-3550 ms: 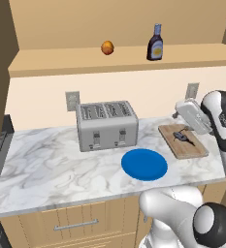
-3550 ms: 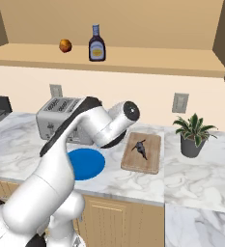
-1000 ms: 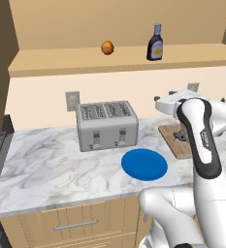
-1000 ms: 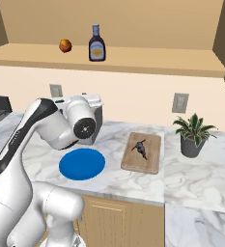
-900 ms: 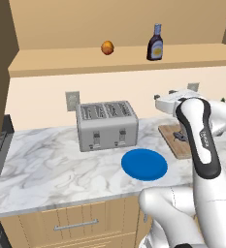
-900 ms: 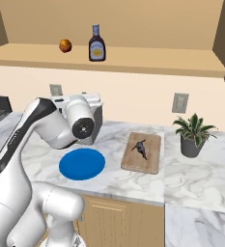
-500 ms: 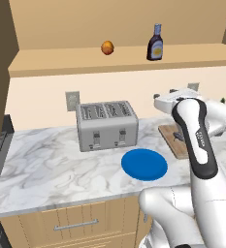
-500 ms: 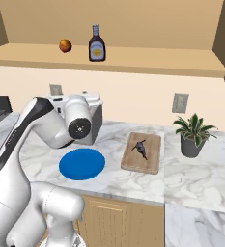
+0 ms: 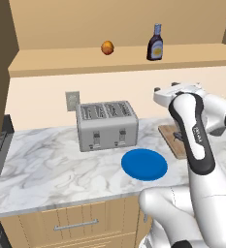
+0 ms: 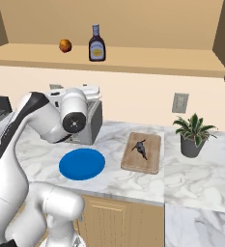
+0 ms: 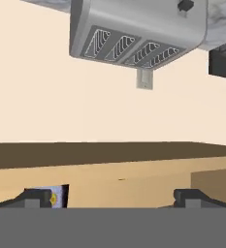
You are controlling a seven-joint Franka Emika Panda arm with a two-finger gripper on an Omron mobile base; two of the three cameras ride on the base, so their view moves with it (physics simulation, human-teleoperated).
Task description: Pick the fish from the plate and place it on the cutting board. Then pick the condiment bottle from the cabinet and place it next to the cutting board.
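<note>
The dark grey fish (image 10: 141,148) lies on the wooden cutting board (image 10: 144,153), apart from the gripper. The blue plate (image 10: 82,164) sits bare in front of the toaster. The dark condiment bottle (image 9: 154,43) with its yellow label stands upright on the cabinet shelf (image 9: 75,60). My gripper (image 11: 114,198) is raised above the counter, facing the back wall below the shelf. It is open, and its two fingertips (image 11: 37,197) stand wide apart with nothing between them. In the hand view, which is rolled upside down, a bit of the bottle's label (image 11: 59,196) shows beside one fingertip.
A silver toaster (image 9: 107,126) stands at the back of the marble counter, with a wall outlet (image 9: 72,100) above it. An orange fruit (image 9: 107,47) rests on the shelf left of the bottle. A potted plant (image 10: 193,135) stands right of the board.
The hand has left the cutting board, where the fish stays, and over the last second has risen a little toward the shelf. The jaws stay open.
</note>
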